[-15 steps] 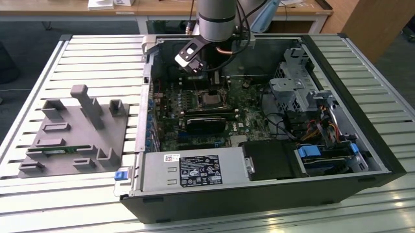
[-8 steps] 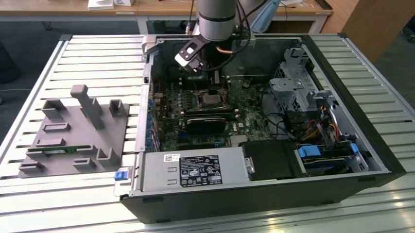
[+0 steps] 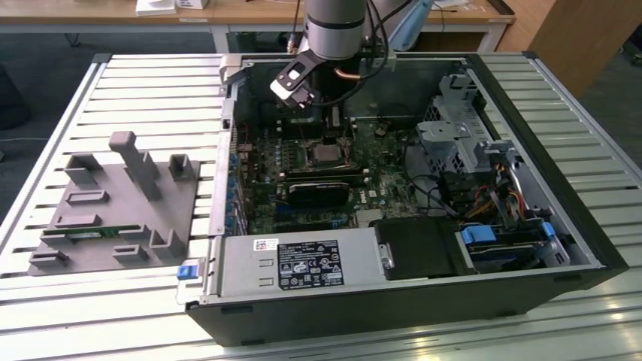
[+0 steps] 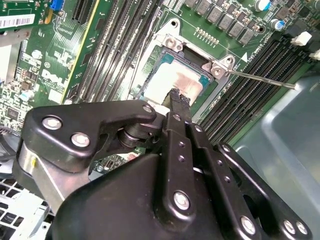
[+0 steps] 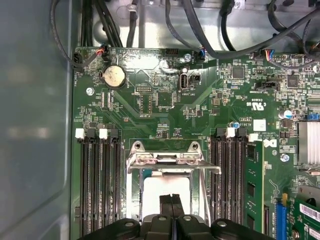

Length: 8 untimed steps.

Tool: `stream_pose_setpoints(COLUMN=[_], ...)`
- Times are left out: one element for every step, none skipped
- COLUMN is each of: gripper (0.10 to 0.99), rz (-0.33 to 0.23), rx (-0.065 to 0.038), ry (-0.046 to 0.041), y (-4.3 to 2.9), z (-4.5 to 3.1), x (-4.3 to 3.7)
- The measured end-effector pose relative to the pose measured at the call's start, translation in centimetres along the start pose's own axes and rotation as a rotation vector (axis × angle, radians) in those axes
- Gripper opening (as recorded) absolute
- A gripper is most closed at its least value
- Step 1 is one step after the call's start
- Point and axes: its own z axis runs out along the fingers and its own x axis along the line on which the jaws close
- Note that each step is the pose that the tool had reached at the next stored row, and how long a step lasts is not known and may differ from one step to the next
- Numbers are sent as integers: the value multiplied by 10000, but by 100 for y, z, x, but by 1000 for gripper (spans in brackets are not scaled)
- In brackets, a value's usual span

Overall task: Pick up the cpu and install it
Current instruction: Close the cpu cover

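Your robot's arm (image 3: 336, 26) is a fat round tube. It is shiny silver-grey, with a darker band near its end. Thin black cables (image 3: 380, 34) hang down beside it. A small white and black box (image 3: 293, 81) sits on the wrist.

Look at the gripper (image 4: 178, 97) in the second wrist view. It is all black, made of flat curved bars (image 4: 90, 125) joined like little elbows. Round silver screws (image 4: 181, 200) dot the bars. Behind them you can see a silver metal piece (image 4: 27, 167) with a small yellow mark. The two fingers (image 5: 166, 204) are thin, black and square at the tip.
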Motion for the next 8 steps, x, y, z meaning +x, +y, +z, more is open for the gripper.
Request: stream_pose_setpoints(gripper=[106, 106, 106, 106, 106, 106, 106, 106], rz=[-1, -1, -1, 1, 1, 0, 0, 0], rx=[0, 0, 0, 0, 0, 0, 0, 0], ry=[0, 0, 0, 0, 0, -1, -1, -1], y=[1, 1, 2, 2, 2, 2, 3, 3], z=[-29, -36, -43, -49, -57, -65, -73, -81], x=[0, -1, -1, -1, -2, -2, -2, -3])
